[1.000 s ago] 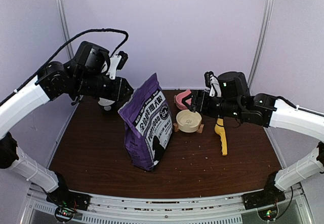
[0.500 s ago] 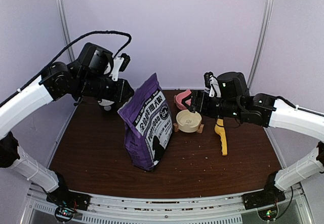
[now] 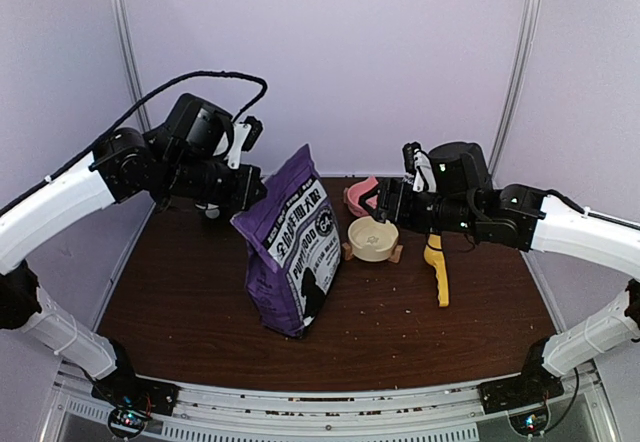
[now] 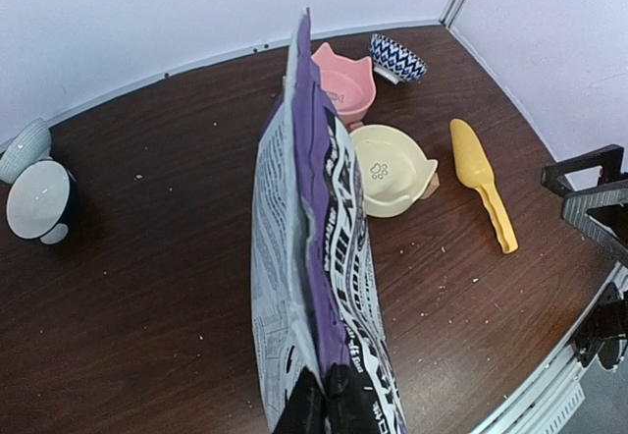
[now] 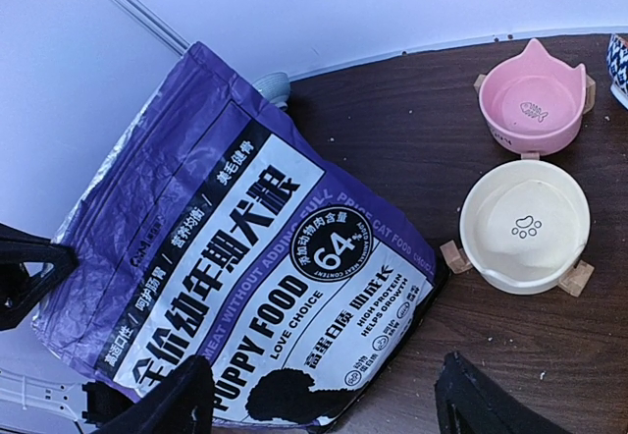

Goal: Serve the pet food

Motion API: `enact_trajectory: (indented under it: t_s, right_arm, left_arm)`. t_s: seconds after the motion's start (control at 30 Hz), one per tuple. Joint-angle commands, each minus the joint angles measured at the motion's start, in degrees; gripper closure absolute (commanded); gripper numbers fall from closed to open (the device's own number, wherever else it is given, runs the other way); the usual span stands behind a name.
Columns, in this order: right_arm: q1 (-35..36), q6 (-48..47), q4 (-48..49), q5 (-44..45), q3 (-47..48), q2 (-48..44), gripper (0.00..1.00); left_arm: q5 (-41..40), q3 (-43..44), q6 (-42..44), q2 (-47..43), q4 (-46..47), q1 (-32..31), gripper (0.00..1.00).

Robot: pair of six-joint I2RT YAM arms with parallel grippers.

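Here, the left gripper (image 4: 322,403) stands with jaws pinched together on the top edge of the upright purple puppy-food bag (image 3: 290,252). The right gripper (image 3: 378,205), jaws spread wide and empty, faces the bag's printed front, with a cream bowl (image 3: 373,239) just beside it.

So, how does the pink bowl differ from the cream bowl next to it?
The pink bowl has a fish drawing inside; the cream bowl has a paw print. The pink bowl's rim rises into pointed ears, while the cream bowl's rim looks rounder. The pink bowl stands farther from the arm bases, the cream bowl nearer. Both are empty and sit on small wooden stands.
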Motion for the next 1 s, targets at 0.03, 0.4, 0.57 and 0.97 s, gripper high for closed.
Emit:
enact_trajectory:
  t_s: [0.03,0.4,0.57,0.97]
  right_arm:
    - [0.2,-0.5,-0.2,0.1,2.5,0.6,0.21]
    - [3.7,7.0,6.2,-6.9,4.1,-0.9,0.27]
    - [6.8,9.3,7.3,-7.1,7.1,2.1,0.32]
    - [7.3,10.3,6.3,-4.3,12.6,7.6,0.48]
  left_arm:
    - [5.7,-4.4,-1.5,-1.8,7.6,0.3,1.0]
    - [28.4,-14.1,-4.6,-2.8,33.6,0.4,1.0]
    - [29.8,-13.5,-3.3,-1.6,33.6,0.3,1.0]
    - [30.1,-14.0,-1.6,-1.7,32.7,-0.4,1.0]
